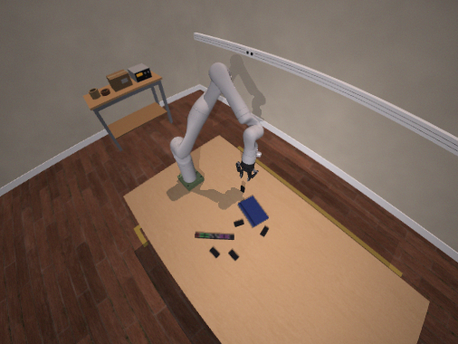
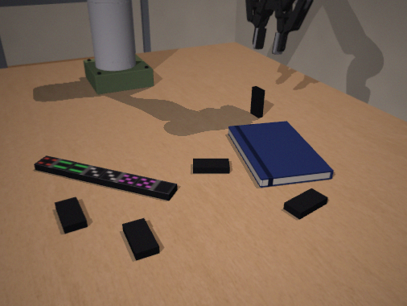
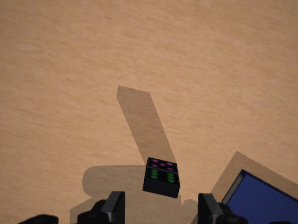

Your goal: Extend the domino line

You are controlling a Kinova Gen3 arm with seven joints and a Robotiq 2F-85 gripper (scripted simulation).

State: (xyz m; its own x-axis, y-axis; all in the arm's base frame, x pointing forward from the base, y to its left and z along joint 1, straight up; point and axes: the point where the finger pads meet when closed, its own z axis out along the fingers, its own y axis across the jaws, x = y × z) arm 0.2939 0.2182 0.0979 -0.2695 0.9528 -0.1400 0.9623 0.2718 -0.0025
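Note:
The line (image 1: 214, 236) (image 2: 105, 177) lies flat; its left end in the exterior view shows red pips, its right end is blank. One domino (image 1: 243, 188) (image 2: 257, 101) (image 3: 161, 178) stands upright on its short end behind the book. The wrist view shows its face, a magenta half above a green half, each with several pips. Four dominoes lie face down: one (image 1: 239, 223) (image 2: 211, 166) between line and book, one (image 1: 264, 231) (image 2: 306, 203) before the book, two (image 1: 214, 253) (image 2: 71, 214) (image 1: 233, 254) (image 2: 141, 238) before the line. My gripper (image 1: 247, 176) (image 2: 268, 49) (image 3: 161, 206) is partly open, empty, above and beyond the standing domino.
A blue book (image 1: 253, 211) (image 2: 279, 150) (image 3: 265, 200) lies flat close to the standing domino, between it and the face-down domino in front. The arm's green base (image 1: 190, 180) (image 2: 121, 79) is at the back left of the table (image 1: 290, 281) (image 2: 241, 262).

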